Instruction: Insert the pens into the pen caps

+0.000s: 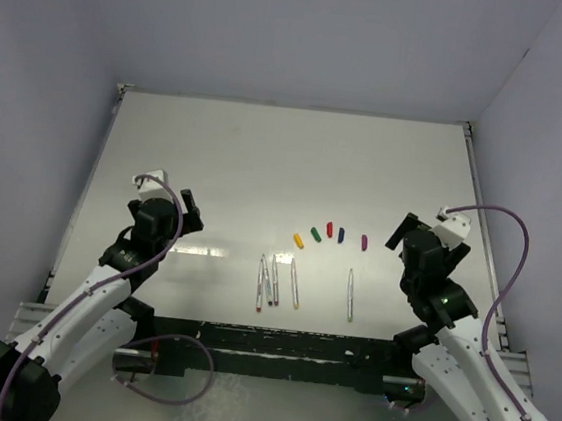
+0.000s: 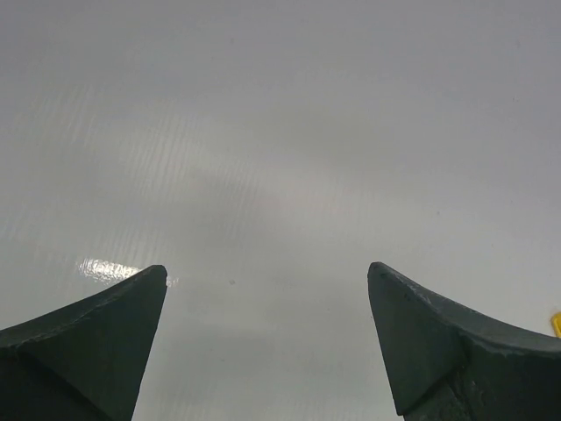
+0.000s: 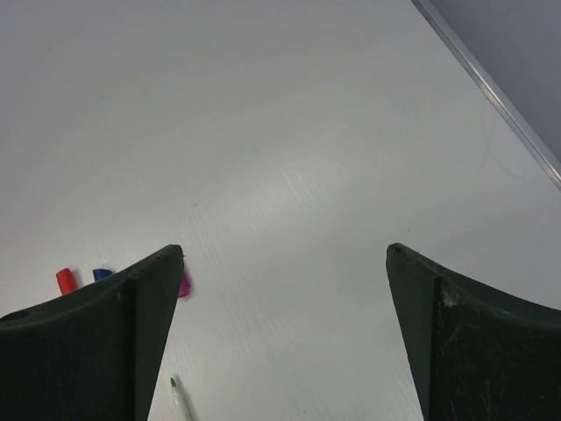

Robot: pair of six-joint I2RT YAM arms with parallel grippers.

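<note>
Five thin silvery pens lie near the table's front middle: four close together [image 1: 276, 281] and one apart to the right [image 1: 350, 294]. Beyond them five caps form an arc: yellow [image 1: 298, 239], green [image 1: 316, 232], red [image 1: 329, 230], blue [image 1: 342, 235], purple [image 1: 364, 242]. My left gripper [image 1: 169, 202] is open and empty, left of the pens; its wrist view [image 2: 267, 272] shows bare table and a yellow sliver [image 2: 557, 323] at the right edge. My right gripper [image 1: 429, 236] is open and empty, right of the caps; its wrist view [image 3: 285, 250] shows the purple cap [image 3: 185, 285], blue cap [image 3: 102, 274], red cap [image 3: 66, 281] and a green pen tip [image 3: 174, 384].
The white table [image 1: 285, 171] has raised rails on its left and right sides [image 3: 491, 88], with grey walls behind and beside it. A dark bar [image 1: 267, 340] runs along the near edge between the arm bases. Purple cables loop off both arms.
</note>
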